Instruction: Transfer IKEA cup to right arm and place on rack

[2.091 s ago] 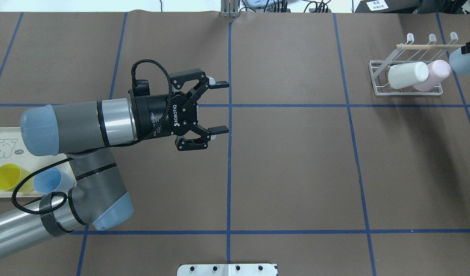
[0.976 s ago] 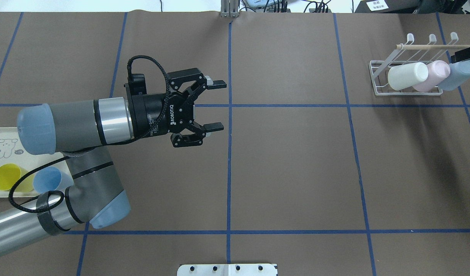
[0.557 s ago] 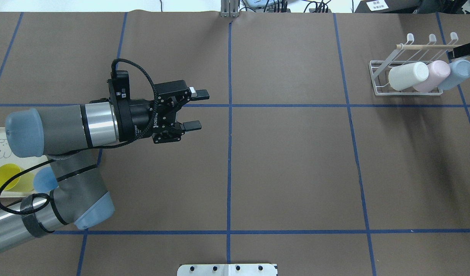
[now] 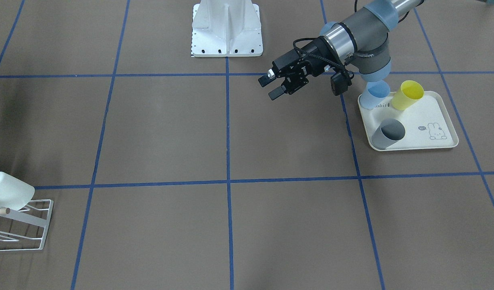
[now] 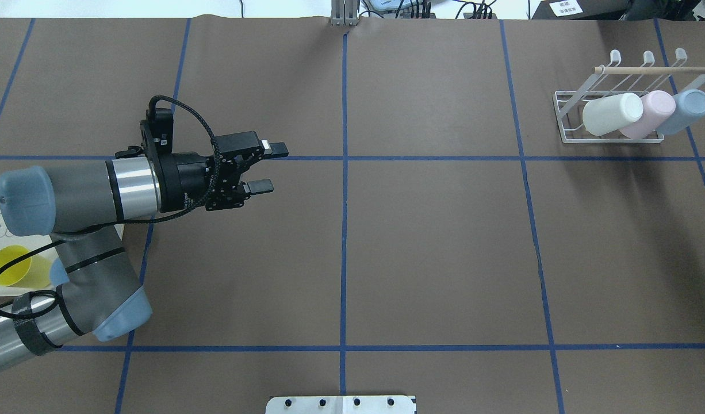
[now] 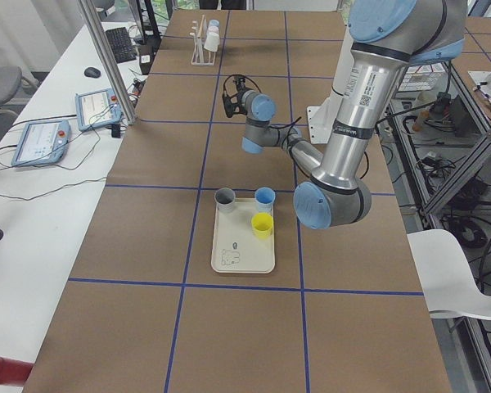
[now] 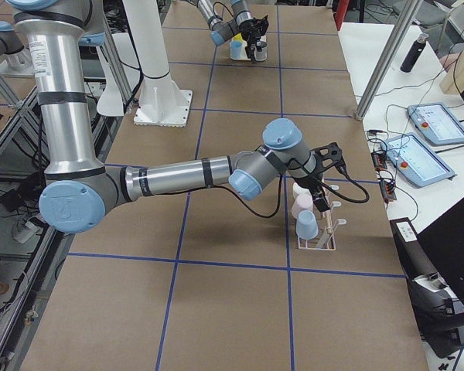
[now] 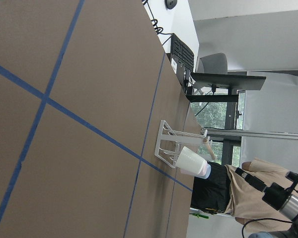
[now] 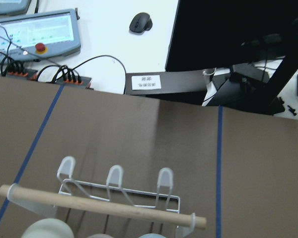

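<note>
Cup, pale blue cup [image 5: 683, 111], sits slanted on the rack [image 5: 561, 123]. It is last in a row, just beside pink cup [image 5: 651, 112], then white cup [image 5: 611, 113], all under the wooden dowel [image 5: 646, 69].

Right pincer [image 7: 322, 199], on the right arm [image 7: 178, 174], hangs close over the rack, near the cups. Jaw spread cannot be told from the side view.

Left pincer [image 5: 270, 168] is fully open and empty, above the bare table [image 5: 433, 241]. Its fingers point toward the rack, which is well apart from it.

Tray [image 4: 416, 117], cream, lies behind the left pincer, by that arm's elbow. On it stand grey cup [image 4: 388, 133], yellow cup [image 4: 408, 94] and second blue cup [image 4: 374, 94], the last partly hidden by the arm.
</note>
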Tool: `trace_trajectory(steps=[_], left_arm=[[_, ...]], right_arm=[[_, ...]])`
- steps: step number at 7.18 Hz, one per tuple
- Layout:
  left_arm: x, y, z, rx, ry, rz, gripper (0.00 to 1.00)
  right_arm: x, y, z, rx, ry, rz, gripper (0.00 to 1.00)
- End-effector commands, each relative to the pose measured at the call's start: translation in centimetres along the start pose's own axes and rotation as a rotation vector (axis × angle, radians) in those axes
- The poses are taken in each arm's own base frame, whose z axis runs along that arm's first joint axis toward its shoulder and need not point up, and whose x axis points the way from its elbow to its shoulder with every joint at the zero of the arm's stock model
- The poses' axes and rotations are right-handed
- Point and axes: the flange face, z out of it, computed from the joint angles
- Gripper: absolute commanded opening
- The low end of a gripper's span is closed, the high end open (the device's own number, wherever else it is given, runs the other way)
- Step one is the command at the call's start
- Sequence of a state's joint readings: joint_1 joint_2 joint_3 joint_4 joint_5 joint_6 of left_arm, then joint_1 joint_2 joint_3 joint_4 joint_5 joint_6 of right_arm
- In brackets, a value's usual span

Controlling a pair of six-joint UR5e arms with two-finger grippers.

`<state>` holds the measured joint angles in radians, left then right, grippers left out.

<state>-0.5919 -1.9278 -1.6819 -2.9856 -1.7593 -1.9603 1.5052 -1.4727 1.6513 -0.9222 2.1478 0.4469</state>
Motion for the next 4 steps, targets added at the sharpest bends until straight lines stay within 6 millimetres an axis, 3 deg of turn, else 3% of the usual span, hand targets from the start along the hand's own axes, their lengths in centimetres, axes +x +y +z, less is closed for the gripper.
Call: trace_trajectory(steps=[1,2,3,4], left_arm=[[-0.4,-1.3,-0.5,0.033,-0.024,0.004,0.99],[-0.3,-3.0,-0.9,0.073,-0.061,0.057,0.99],[-2.3,-4.6,-2.8,0.103,-0.116,0.149,0.99],[-4.6,-6.5,-5.1,0.135,-0.182,0.268,0.99]], right_arm=[[4.5,-1.3,-6.1,0.137,0.043,0.031,1.0],[4.4,-1.3,-7.2,0.155,0.046,0.033,1.0],[4.7,-0.2,-7.4,0.15,0.049,0.039,1.0],[3.5,0.3,-9.2,0.17,0.042,0.028,1.0]])
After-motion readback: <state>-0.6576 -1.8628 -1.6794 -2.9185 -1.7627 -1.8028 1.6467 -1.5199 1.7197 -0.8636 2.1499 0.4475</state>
